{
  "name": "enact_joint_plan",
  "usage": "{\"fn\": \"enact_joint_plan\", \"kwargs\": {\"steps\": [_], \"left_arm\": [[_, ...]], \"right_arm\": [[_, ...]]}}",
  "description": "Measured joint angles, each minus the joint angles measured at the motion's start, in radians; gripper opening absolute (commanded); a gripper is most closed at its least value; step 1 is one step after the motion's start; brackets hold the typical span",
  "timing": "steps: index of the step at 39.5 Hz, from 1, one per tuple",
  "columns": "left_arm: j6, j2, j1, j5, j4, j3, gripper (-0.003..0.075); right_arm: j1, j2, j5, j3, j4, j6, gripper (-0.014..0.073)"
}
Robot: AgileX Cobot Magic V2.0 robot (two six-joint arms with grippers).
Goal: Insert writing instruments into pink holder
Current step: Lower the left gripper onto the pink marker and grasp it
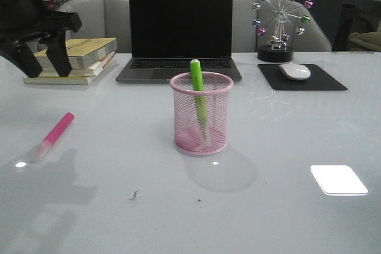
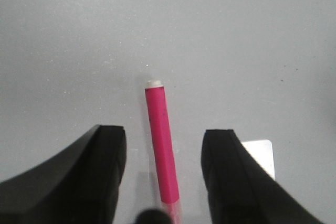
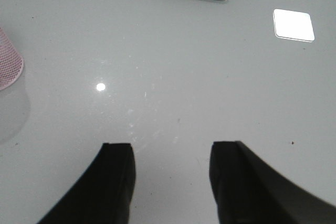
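The pink wire-mesh holder (image 1: 201, 118) stands mid-table in front of the laptop; its edge shows in the right wrist view (image 3: 9, 65). The lime green marker (image 1: 198, 90) stands inside it, leaning, its top above the rim. The pink marker (image 1: 57, 132) lies flat on the table at the left. My left gripper (image 1: 43, 63) hangs open, high above the table's left side. In the left wrist view the pink marker (image 2: 162, 148) lies on the table below and between the open fingers (image 2: 164, 137), untouched. My right gripper (image 3: 170, 148) is open over bare table, holding nothing.
An open laptop (image 1: 180, 34) sits behind the holder. Stacked books (image 1: 77, 59) lie at the back left near the left gripper. A mouse (image 1: 294, 71) on a black pad (image 1: 300, 78) and a ball ornament (image 1: 278, 21) stand at the back right.
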Motion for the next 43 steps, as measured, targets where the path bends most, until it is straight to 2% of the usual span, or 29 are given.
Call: {"fn": "enact_joint_plan", "kwargs": {"steps": [16,32,37,43], "left_arm": [[0.0,0.139,-0.023,0.028,0.0,-0.004,0.0407],[0.0,0.194,-0.036,0.044,0.002,-0.014,0.04],[0.0,0.201,-0.036,0.053,0.004,-0.021,0.0313],[0.001,0.214,-0.036,0.079,0.018,-0.031,0.009]], "right_arm": [[0.0,0.0,0.002,0.0,0.0,0.0,0.0445],[0.0,0.0,0.053,0.0,0.0,0.0,0.0445],[0.0,0.0,0.06,0.0,0.0,0.0,0.0445],[0.0,0.0,0.068,0.0,0.0,0.0,0.0445]]}}
